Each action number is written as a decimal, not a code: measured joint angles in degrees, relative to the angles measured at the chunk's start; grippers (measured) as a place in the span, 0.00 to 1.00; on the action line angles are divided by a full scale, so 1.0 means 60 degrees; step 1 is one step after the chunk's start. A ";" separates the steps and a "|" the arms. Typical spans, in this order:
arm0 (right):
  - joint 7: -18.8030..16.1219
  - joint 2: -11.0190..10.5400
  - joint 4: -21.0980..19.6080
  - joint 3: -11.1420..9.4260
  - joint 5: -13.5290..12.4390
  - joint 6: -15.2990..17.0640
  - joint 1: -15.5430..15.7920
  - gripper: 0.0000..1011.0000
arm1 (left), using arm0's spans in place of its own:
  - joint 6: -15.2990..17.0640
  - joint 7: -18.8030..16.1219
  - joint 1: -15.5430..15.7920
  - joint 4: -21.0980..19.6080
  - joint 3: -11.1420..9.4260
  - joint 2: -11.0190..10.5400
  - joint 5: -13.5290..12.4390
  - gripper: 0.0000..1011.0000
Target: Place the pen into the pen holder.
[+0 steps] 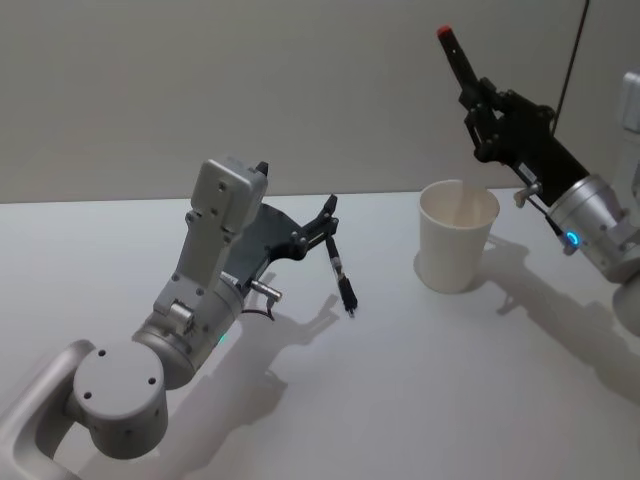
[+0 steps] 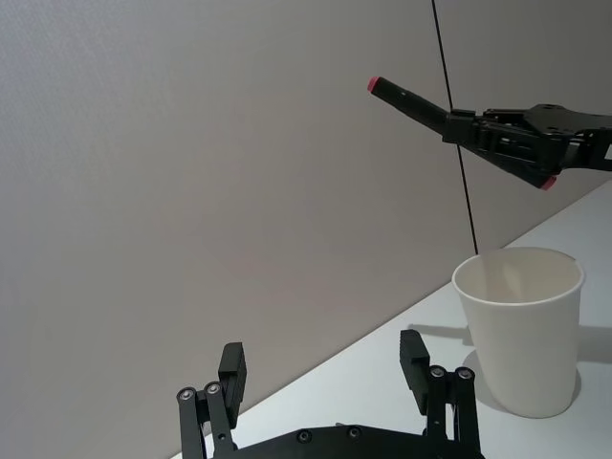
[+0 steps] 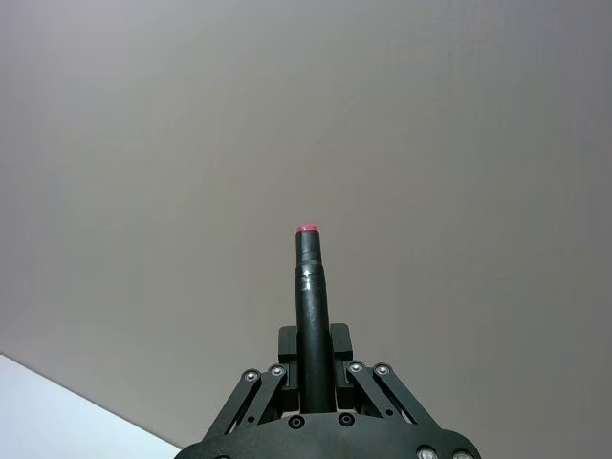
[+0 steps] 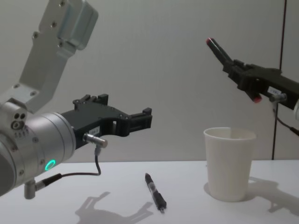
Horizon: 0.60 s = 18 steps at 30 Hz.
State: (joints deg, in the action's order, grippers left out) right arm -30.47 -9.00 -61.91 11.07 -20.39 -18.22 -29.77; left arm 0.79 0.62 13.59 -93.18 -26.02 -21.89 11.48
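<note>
A white paper cup, the pen holder point(image 1: 455, 240) point(image 2: 521, 330) point(image 4: 229, 163), stands upright on the white table, right of centre. My right gripper point(image 1: 478, 100) point(image 2: 459, 127) point(image 3: 313, 339) point(image 4: 236, 65) is raised above and a little beyond the cup, shut on a black pen with a red end point(image 1: 455, 55) point(image 2: 406, 98) point(image 3: 311, 287) point(image 4: 217, 49) that points up and away. A second black pen point(image 1: 343, 280) point(image 4: 155, 192) lies on the table. My left gripper point(image 1: 328, 215) point(image 2: 323, 354) point(image 4: 145, 119) hovers open above it, holding nothing.
The white table point(image 1: 400, 400) meets a plain grey wall behind. A thin black cable point(image 1: 572, 60) point(image 2: 459, 143) hangs down the wall beyond the cup. My left arm's grey body point(image 1: 200, 290) takes up the near left of the table.
</note>
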 joint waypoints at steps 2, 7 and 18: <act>-0.0126 0.0027 0.0128 0.0026 -0.0003 -0.0088 -0.0070 0.18 | 0.0000 0.0000 0.0000 0.0000 -0.0001 -0.0001 0.0000 0.99; -0.0322 0.0083 0.0373 0.0083 -0.0004 -0.0254 -0.0205 0.18 | 0.0000 0.0000 0.0000 0.0000 0.0000 0.0000 0.0000 0.99; -0.0643 0.0230 0.1017 0.0220 0.0049 -0.0644 -0.0519 0.18 | 0.0000 0.0000 0.0000 0.0000 0.0000 0.0000 0.0000 0.99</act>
State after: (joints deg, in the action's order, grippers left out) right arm -34.33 -7.62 -55.81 12.39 -20.09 -22.08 -32.88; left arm 0.80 0.62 13.59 -93.18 -26.02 -21.89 11.48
